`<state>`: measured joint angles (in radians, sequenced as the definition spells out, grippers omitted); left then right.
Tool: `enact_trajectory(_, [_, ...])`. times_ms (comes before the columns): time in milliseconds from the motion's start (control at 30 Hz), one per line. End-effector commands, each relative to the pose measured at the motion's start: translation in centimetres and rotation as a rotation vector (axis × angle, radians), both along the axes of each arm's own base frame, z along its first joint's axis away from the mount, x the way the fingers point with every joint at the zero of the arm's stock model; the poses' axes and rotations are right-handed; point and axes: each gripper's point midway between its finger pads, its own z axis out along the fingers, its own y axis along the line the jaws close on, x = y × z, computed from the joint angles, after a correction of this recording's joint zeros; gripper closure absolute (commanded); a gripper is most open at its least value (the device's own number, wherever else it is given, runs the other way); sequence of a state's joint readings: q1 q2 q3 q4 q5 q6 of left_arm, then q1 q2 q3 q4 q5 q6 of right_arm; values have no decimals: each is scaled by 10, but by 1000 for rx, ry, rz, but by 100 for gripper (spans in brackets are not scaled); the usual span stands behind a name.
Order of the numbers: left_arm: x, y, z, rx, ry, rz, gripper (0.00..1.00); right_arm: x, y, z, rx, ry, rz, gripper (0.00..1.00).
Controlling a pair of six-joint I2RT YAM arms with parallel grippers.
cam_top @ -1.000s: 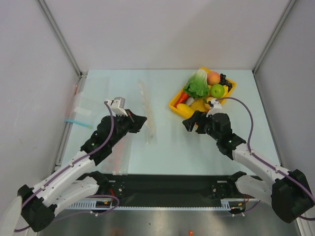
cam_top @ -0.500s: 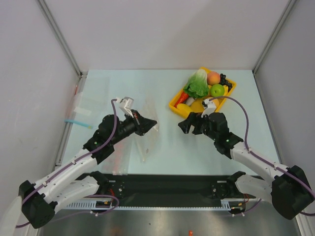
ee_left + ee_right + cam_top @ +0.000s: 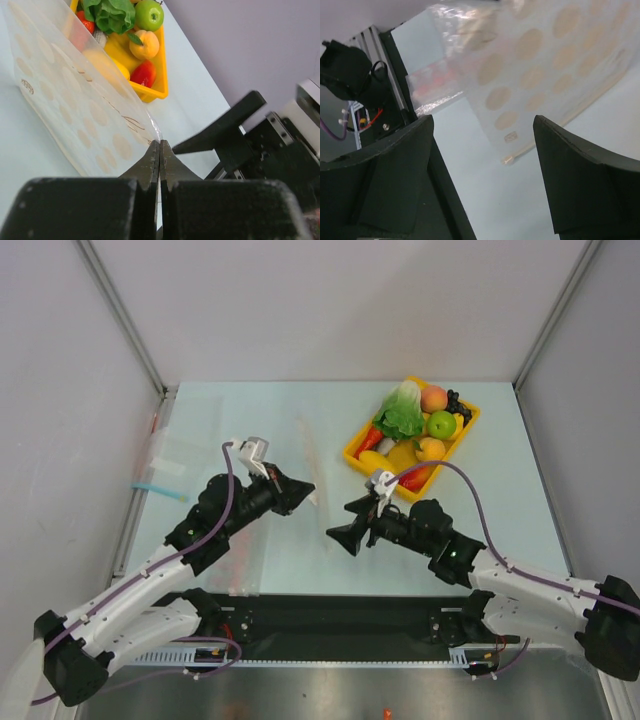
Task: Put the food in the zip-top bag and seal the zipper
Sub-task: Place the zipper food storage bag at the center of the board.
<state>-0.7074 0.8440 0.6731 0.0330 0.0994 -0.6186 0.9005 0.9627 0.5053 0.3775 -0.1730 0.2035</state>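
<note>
Left jaws pinched fully shut on the near corner of the bag (image 3: 65, 90). The bag is lifted, its sheet standing up from that corner and leaning off toward the tray (image 3: 161, 60). From the top camera it shows edge-on as a thin clear sheet (image 3: 308, 455) mid-bench, between the two arms. Whitish dots cover it, and the zipper (image 3: 525, 149) shows as a pale strip along one edge.

Right jaws are wide open and holding nothing. They point at the bag from the right and sit close to it. In the right wrist view the dotted sheet lies just ahead, between the two fingers (image 3: 395, 165). Cannot tell if a fingertip touches the plastic.

Food all in the yellow tray at far right of the bench (image 3: 230, 405), well apart from the bag:
- lettuce (image 3: 402, 412)
- peach (image 3: 433, 398)
- apple (image 3: 441, 424)
- red mango (image 3: 144, 74)
- a few others, packed tight

Another clear bag with red bits (image 3: 435, 85) lies flat near the left arm. One with a blue strip (image 3: 160, 487) is at the left edge.
</note>
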Motion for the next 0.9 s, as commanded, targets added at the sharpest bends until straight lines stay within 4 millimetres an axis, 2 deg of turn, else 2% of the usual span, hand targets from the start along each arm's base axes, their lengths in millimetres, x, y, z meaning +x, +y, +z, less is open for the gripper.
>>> enact_trajectory(0, [1, -2, 24, -9, -54, 4, 100, -5, 13, 20, -25, -206, -14, 15])
enact_trajectory(133, [-5, -7, 25, -13, -59, -14, 100, 4, 22, 10, -76, -198, -65, 12])
enact_trajectory(300, [-14, -24, 23, -5, -57, -50, 99, 18, 31, -1, -107, -182, -138, 12])
enact_trajectory(400, [-16, -34, 20, 8, -54, -65, 100, 22, 33, -4, -100, -179, -159, 16])
enact_trajectory(500, [-18, -41, 16, 14, -45, -81, 99, 21, 34, 1, -66, -174, -161, 34])
enact_trajectory(533, [-18, -43, 15, 16, -43, -83, 97, 21, 33, 2, -56, -164, -170, 56])
enact_trajectory(567, [-13, -41, 13, 23, -40, -53, 82, 24, 30, 2, -55, -159, -193, 67])
enact_trajectory(600, [-12, -41, 12, 27, -37, -48, 72, 25, 28, 2, -50, -153, -204, 75])
enact_trajectory(633, [-11, -40, 11, 38, -43, -45, 62, 25, 25, 6, -36, -150, -216, 89])
enact_trajectory(667, [-11, -40, 12, 47, -49, -45, 44, 29, 19, 2, -28, -128, -245, 95])
enact_trajectory(700, [-9, -37, 13, 64, -56, -32, 33, 32, 15, 3, -10, -113, -260, 100])
enact_trajectory(733, [-7, -33, 15, 81, -75, -20, 25, 33, 11, 6, 14, -100, -261, 100])
enact_trajectory(767, [-5, -30, 18, 87, -87, -3, 10, 34, 8, 6, 50, -53, -262, 100])
enact_trajectory(800, [0, -21, 9, 127, -72, 46, 3, 47, -5, 2, 61, -27, -297, 100])
enact_trajectory(867, [5, -12, 5, 162, -90, 85, 0, 48, -13, 6, 140, 51, -267, 100])
